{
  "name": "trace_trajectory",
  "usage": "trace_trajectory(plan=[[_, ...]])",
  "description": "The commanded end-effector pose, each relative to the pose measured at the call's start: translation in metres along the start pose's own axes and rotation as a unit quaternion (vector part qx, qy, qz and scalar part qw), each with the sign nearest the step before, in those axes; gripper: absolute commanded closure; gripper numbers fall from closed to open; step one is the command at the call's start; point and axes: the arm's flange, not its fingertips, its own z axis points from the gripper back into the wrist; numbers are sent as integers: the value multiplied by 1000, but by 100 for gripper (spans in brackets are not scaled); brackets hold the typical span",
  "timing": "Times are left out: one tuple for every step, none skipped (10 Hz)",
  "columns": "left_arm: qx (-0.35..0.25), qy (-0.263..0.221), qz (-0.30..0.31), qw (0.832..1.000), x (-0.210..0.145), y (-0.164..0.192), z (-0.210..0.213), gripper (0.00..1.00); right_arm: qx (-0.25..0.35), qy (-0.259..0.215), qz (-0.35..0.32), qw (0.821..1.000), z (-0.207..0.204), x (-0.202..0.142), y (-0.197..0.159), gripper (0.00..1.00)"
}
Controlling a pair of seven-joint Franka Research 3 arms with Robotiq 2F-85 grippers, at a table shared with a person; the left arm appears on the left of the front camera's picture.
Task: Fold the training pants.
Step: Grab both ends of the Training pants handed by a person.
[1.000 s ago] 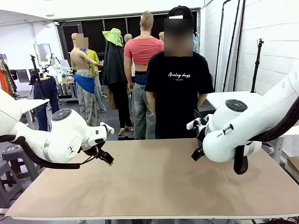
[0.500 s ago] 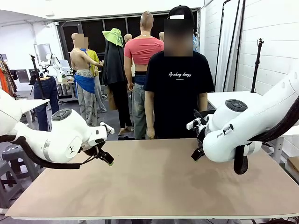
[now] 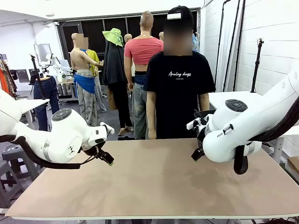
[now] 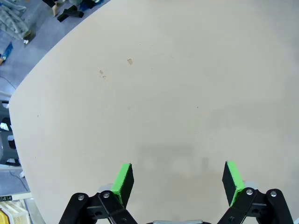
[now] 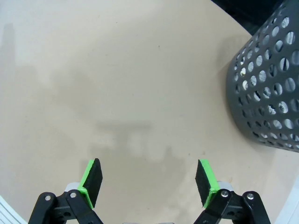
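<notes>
Grippers are hanging low over the table (image 3: 159,186), the left gripper (image 3: 109,160) and right gripper (image 3: 195,155) both gaping wide and holding nothing. Crumpled light grey cloth, the trousers on a standing mannequin, is showing past the table's edge, off in the corner of the left wrist view. A perforated basket (image 5: 268,88) is standing near the right gripper.

table (image 3: 154,186): tan top is spreading across the foreground
wall (image 3: 275,42): white brick is running along the right
windows (image 3: 96,30): dark panes are lining the back
floor (image 4: 14,65): blue-grey, showing past the table edge
</notes>
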Motion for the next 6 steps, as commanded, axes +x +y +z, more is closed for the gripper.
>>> trace_trajectory(plan=[[0, 0, 0, 1000, 0, 0, 0, 0, 10, 15, -15, 1000, 4, 2, -4, 0], [-4, -3, 7, 1000, 6, -3, 13, 0, 23, 14, -14, 1000, 18, 6, -6, 0], [-7, -3, 10, 1000, 12, -6, 27, 0, 28, 13, -13, 999, 33, 10, -9, 0], [-20, -3, 11, 1000, 15, -8, 42, 0, 34, 9, -15, 999, 47, 12, -11, 0], [-17, 6, 11, 1000, 20, -9, 59, 0, 37, -2, -14, 999, 64, 13, -10, 0], [-17, 17, 18, 1000, 21, -13, 73, 0, 34, -2, -11, 999, 80, 12, -9, 0]])
